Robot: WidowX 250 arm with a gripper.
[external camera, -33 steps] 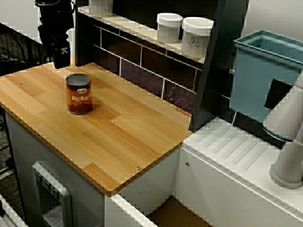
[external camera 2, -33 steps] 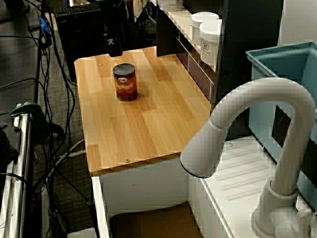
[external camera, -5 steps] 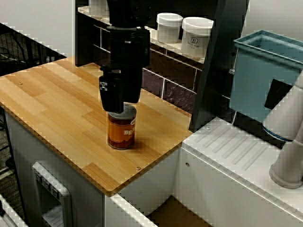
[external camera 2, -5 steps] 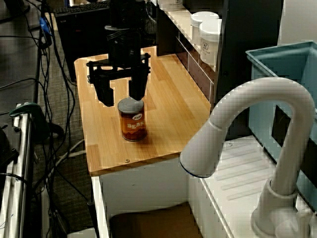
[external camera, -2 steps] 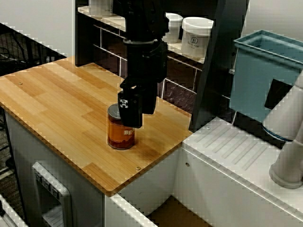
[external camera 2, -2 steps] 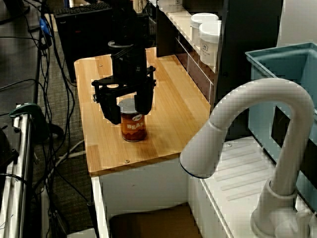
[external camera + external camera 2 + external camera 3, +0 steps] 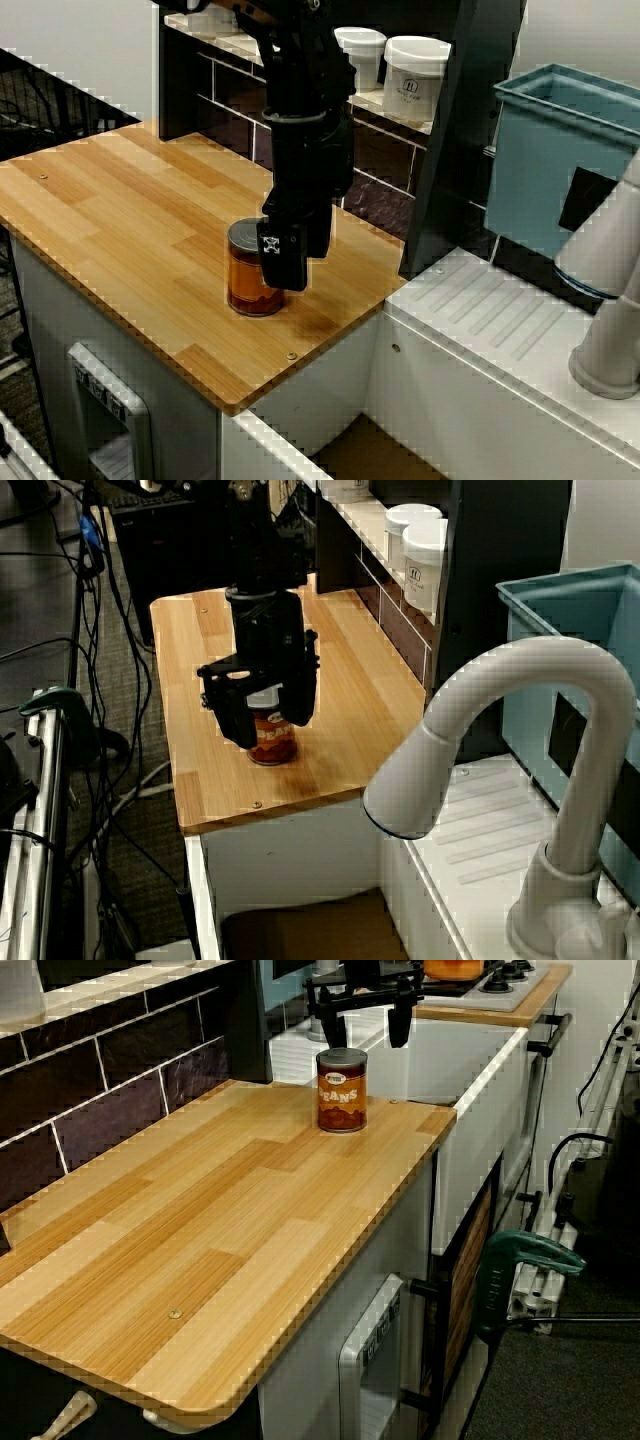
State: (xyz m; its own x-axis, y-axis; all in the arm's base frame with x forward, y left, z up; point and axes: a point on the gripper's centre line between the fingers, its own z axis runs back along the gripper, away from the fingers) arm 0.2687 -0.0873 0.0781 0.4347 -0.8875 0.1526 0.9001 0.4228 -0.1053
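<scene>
The black pincer (image 7: 266, 723) hangs released beside a can of beans (image 7: 342, 1090), its two fingers (image 7: 335, 1028) spread wider than the can and gripping nothing. In the view along the desk, the fingertips show just beyond the can's lid. The can stands upright just beside them, nearer one finger than the other. Whether a finger brushes the can cannot be told. In the view from over the tap the fingers straddle the can. In the view from the front one finger covers the side of the can toward the white draining board (image 7: 500, 320). The can rests on the wooden desk (image 7: 120, 210), close to the end by that board. Behind the pincer runs a dark tiled wall (image 7: 375, 205) with a shelf (image 7: 372, 98) carrying two white jars (image 7: 415, 75). Well apart from the pincer, beyond the draining board, are a teal bin (image 7: 565, 150) and a white tap (image 7: 500, 730).
</scene>
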